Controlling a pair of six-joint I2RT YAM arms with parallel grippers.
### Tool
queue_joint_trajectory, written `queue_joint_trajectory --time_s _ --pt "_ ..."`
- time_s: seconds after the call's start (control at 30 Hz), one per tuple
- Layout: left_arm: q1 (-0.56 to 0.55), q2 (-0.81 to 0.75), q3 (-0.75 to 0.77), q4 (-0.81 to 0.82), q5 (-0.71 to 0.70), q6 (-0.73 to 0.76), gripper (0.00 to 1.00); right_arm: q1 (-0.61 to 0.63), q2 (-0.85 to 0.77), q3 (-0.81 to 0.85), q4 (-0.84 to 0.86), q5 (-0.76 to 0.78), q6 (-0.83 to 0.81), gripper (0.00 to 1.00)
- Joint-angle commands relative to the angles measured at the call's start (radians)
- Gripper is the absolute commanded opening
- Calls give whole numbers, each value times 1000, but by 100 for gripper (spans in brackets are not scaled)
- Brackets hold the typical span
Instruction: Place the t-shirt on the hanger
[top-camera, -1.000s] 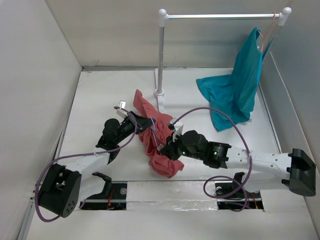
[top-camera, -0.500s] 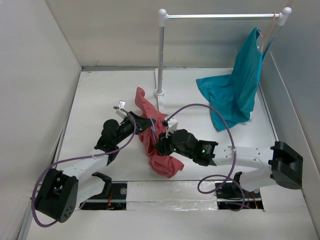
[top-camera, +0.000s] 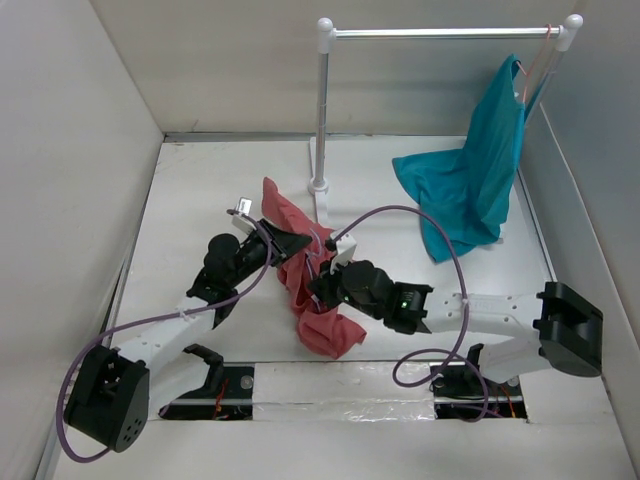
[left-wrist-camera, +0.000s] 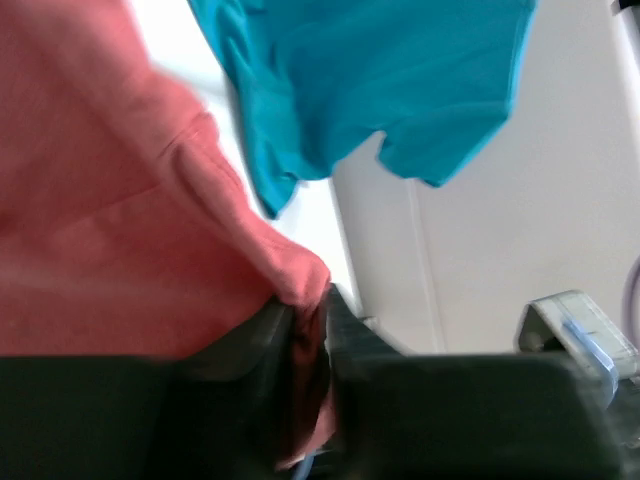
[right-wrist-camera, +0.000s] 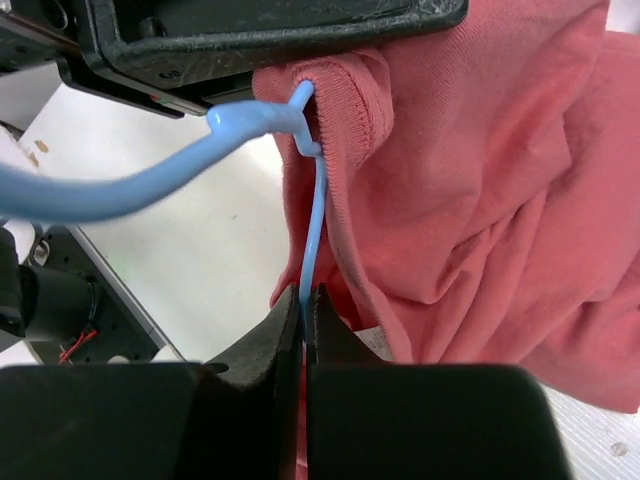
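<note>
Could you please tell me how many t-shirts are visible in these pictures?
2. The salmon-red t-shirt is bunched mid-table between the left gripper and right gripper; the teal t-shirt hangs from the rail at far right, trailing onto the table.

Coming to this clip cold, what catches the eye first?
A salmon-red t-shirt is bunched up mid-table between both arms. The left gripper pinches its collar, while the right gripper clamps the thin light-blue hanger right beside it. At the far right, a teal shirt hangs from the rail.
</note>
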Motion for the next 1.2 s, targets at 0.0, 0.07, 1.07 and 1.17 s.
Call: queue_joint_trajectory --time_s 0.0,0.07,1.07,1.17 --pt "2 2 96 -65 -53 117 24 -8 -70 -35 31 55 28 0" --pt "2 9 145 -114 -72 163 44 -8 -98 -58 25 39 30 0" --pt "31 137 190 -43 -440 369 28 -28 -267 -69 -94 -20 -10 0" --pt "31 151 190 -14 -406 438 26 -28 -267 -60 -109 -30 -13 0"
